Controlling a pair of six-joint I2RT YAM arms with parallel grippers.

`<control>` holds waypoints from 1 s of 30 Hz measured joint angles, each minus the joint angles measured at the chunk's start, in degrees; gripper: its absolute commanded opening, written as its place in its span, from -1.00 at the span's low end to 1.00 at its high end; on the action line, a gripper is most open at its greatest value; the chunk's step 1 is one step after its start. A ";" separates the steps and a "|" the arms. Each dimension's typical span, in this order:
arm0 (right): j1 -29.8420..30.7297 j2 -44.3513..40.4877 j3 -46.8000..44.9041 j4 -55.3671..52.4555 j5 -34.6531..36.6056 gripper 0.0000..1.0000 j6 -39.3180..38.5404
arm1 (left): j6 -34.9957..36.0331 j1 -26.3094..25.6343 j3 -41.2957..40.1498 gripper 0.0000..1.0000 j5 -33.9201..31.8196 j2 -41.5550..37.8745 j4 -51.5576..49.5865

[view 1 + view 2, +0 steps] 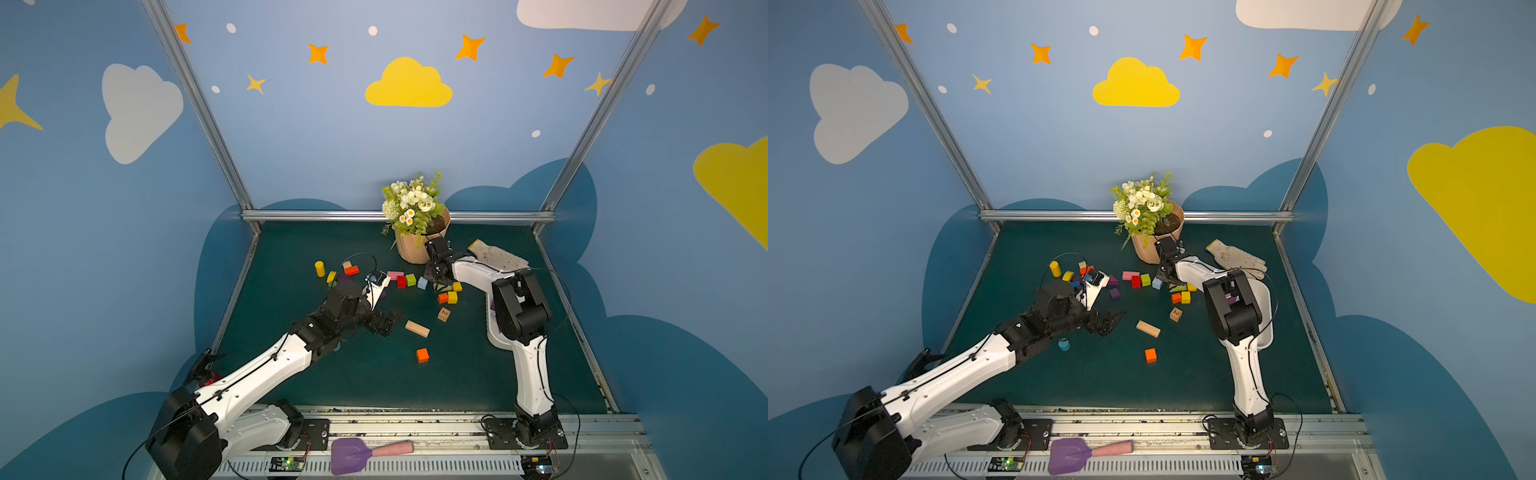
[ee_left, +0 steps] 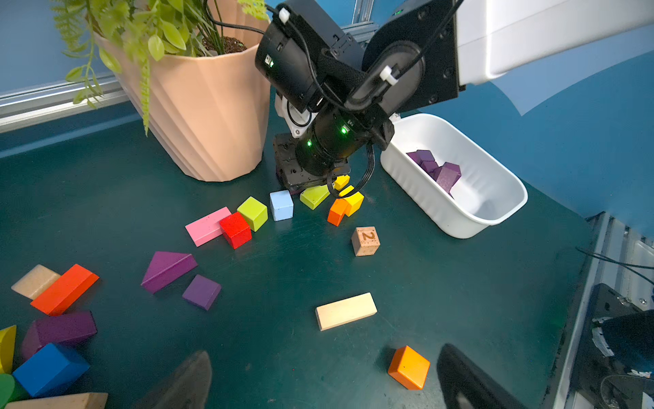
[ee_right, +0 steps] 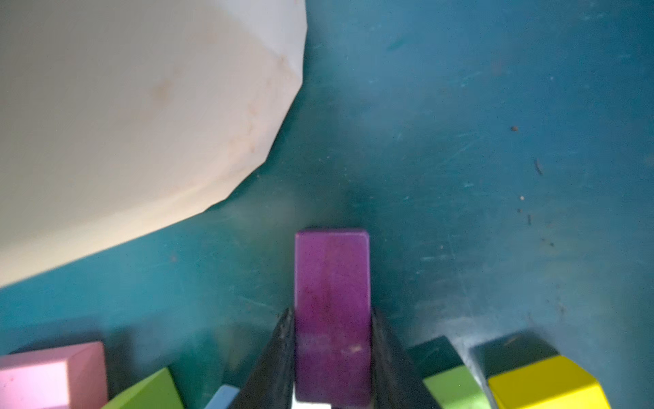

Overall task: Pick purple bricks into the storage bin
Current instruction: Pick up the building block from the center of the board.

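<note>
Right tool (image 3: 332, 313) is clamped on one end of a purple brick (image 3: 332, 269) lying on the table (image 3: 495, 141) just beside the flowerpot (image 3: 124, 106), left tool (image 2: 323, 357) held apart; brick may be pivoted loose, or flowerpot knocked, when lifted.

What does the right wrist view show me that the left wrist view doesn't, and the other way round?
Right wrist only: the right hand closed on a purple brick. Left wrist only: the bin holding bricks, three loose purple bricks, the open left hand. Both: the flowerpot, the pink block.
</note>
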 measured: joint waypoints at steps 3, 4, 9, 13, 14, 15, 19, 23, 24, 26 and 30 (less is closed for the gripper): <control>0.00 -0.79 -1.51 1.14 -0.02 -0.45 -0.02 | 0.00 -0.02 0.00 1.00 0.00 0.00 0.00; 0.00 -1.20 -2.12 1.49 -0.04 -0.46 -0.02 | 0.00 -0.02 0.00 1.00 0.02 0.00 0.00; 0.00 -4.04 -6.58 3.30 -1.01 -0.48 -0.13 | -0.02 0.00 0.00 1.00 0.02 0.00 0.02; -0.02 -5.73 -8.79 4.24 -1.64 -0.49 -0.07 | -0.07 0.00 0.00 1.00 0.00 0.00 0.00; -0.07 -6.03 -9.01 4.35 -1.79 -0.49 -0.04 | -0.13 0.00 0.00 1.00 0.00 0.00 0.02; -0.15 -6.38 -9.14 4.44 -1.84 -0.50 0.02 | -0.15 0.00 0.00 1.00 0.00 0.00 0.00; -0.28 -8.70 -9.92 5.05 -2.21 -0.49 0.09 | -0.17 0.04 0.00 1.00 -0.02 0.00 0.00; -0.35 -11.23 -10.45 5.75 -2.23 -0.49 0.13 | -0.15 0.09 0.00 1.00 0.00 -0.02 0.00; -0.35 -11.91 -10.73 5.95 -2.25 -0.49 0.13 | -0.17 0.09 0.00 1.00 0.00 -0.02 0.00; -0.37 -13.14 -11.21 5.99 -2.23 -0.49 0.13 | -0.17 0.09 0.00 1.00 0.00 -0.02 0.00; -0.44 -15.78 -12.44 6.14 -2.21 -0.49 0.13 | -0.17 0.09 0.00 1.00 -0.02 -0.02 0.00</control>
